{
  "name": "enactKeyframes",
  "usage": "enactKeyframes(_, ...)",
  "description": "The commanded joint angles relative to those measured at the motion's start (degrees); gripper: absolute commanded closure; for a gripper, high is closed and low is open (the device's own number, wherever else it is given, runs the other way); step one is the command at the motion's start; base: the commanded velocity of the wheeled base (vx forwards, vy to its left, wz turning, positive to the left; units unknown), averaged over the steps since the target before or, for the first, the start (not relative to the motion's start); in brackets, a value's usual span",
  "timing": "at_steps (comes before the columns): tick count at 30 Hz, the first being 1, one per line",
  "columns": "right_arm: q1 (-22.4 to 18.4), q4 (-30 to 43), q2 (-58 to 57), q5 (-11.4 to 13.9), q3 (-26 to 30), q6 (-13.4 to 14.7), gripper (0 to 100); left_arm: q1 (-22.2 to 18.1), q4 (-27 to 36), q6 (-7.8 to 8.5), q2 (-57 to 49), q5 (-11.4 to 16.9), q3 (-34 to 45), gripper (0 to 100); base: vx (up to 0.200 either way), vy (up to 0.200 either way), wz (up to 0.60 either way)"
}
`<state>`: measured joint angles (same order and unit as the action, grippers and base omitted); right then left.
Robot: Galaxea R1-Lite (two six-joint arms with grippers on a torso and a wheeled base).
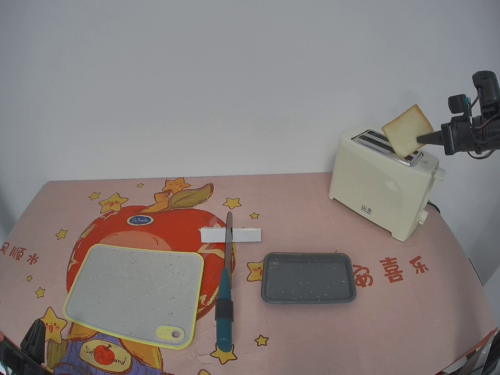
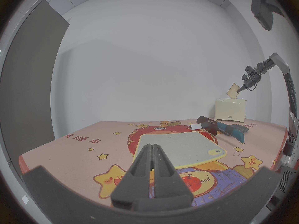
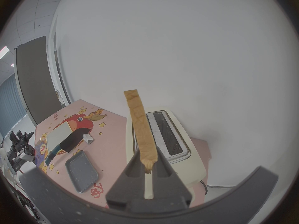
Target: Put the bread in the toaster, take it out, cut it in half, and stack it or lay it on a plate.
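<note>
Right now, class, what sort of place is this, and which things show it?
Probably a mock kitchen set up in a plain room: a toaster, a cutting board and knife, on a cartoon-print table against a bare wall.

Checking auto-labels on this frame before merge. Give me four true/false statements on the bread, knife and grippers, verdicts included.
1. The right gripper holds the bread. True.
2. The bread lies on the cutting board. False: it is held tilted over the toaster's slots.
3. The knife lies between the cutting board and the grey tray. True.
4. The left gripper grips the knife. False: it is shut on nothing; the knife lies on the table.
</note>
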<state>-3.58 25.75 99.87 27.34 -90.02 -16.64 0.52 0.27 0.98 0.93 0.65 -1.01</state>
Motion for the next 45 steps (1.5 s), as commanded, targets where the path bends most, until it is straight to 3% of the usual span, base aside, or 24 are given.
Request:
enactKeyframes(1, 0.0, 0.0, 0.2, -0.2, 0.1, -0.1, 100, 0.0, 0.0, -0.01, 0.0, 0.0, 0.9, 100, 0.000, 0.000, 0.00)
enactKeyframes(15, -0.3, 0.0, -0.1, -1.4, 2.5, -1.9, 100, 0.0, 0.0, -0.01, 0.0, 0.0, 0.9, 100, 0.000, 0.000, 0.00)
enactKeyframes(36, 0.4, -0.1, 0.2, -4.0, 2.5, -1.9, 100, 0.0, 0.0, -0.01, 0.0, 0.0, 0.9, 100, 0.000, 0.000, 0.00)
enactKeyframes(45, 0.5, -0.2, 1.2, -4.0, 1.9, -1.8, 100, 0.0, 0.0, -0.01, 0.0, 0.0, 0.9, 100, 0.000, 0.000, 0.00)
